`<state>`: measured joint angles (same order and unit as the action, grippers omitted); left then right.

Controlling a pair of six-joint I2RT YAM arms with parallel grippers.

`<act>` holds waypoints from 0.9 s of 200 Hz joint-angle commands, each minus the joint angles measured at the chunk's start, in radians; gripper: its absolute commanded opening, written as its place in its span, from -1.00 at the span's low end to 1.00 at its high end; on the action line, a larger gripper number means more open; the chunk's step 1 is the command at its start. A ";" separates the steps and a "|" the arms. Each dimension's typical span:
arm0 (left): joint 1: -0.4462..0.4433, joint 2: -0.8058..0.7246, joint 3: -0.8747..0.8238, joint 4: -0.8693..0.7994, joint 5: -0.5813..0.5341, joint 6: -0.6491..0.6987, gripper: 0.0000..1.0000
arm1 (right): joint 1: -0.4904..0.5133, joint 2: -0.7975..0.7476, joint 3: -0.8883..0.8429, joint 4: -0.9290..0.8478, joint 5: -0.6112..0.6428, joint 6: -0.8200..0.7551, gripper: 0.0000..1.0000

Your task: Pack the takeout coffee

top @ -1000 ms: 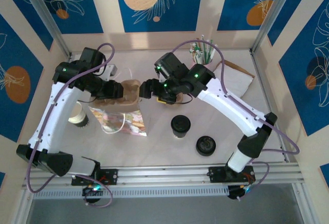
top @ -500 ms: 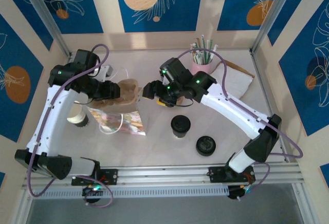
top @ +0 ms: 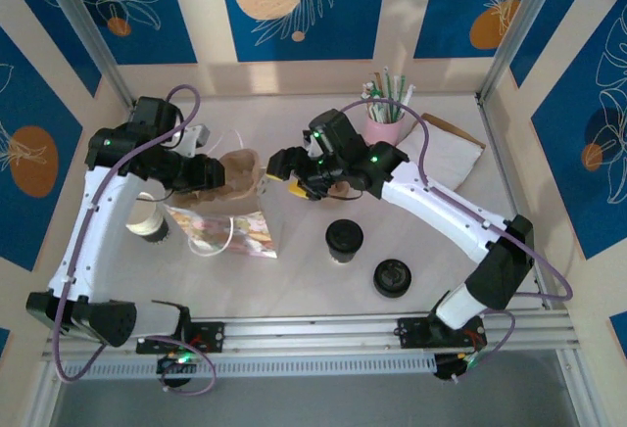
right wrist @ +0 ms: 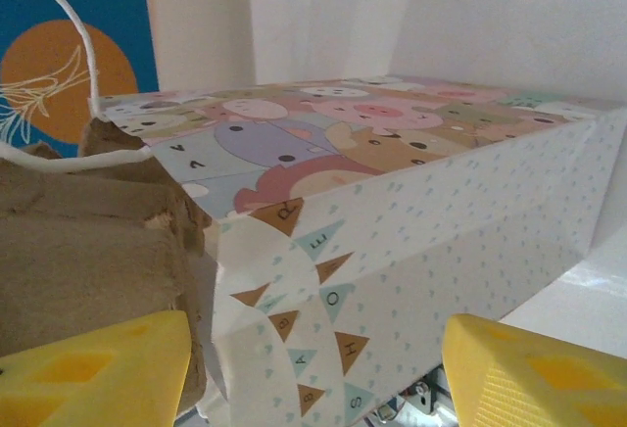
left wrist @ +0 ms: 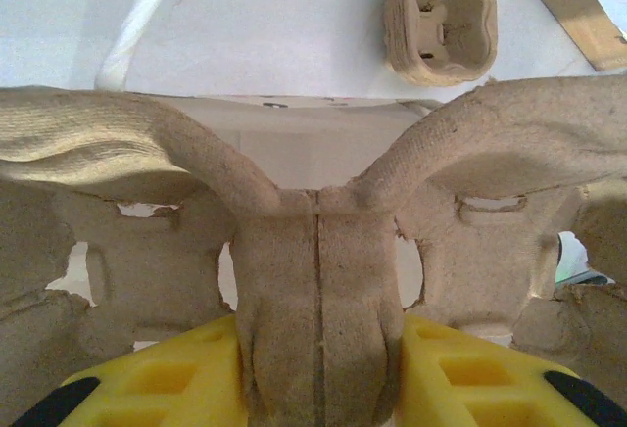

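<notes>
Toward the middle of the table, the takeout coffee stands upright with its black lid on, and neither arm touches it. Near it on its right sits a second round black item; I cannot make out what it is. To the coffee's left a patterned gift bag stands upright. At the bag's mouth the left gripper is clenched on the middle ridge of a pulp cup carrier. The right gripper hangs there too, jaws spread wide with nothing between them. A plain cream cup stands under the left arm, and a pink cup of straws stands at the back.
</notes>
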<state>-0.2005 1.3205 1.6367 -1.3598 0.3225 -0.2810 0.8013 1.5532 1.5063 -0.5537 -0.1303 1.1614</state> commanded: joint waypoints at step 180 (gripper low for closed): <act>0.020 -0.024 -0.018 0.007 0.012 0.015 -0.29 | 0.000 0.062 0.072 -0.101 0.001 -0.015 0.24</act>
<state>-0.1936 1.3163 1.6276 -1.3457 0.3332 -0.2806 0.7975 1.6161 1.5364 -0.5629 -0.1535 1.1759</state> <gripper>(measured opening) 0.358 0.636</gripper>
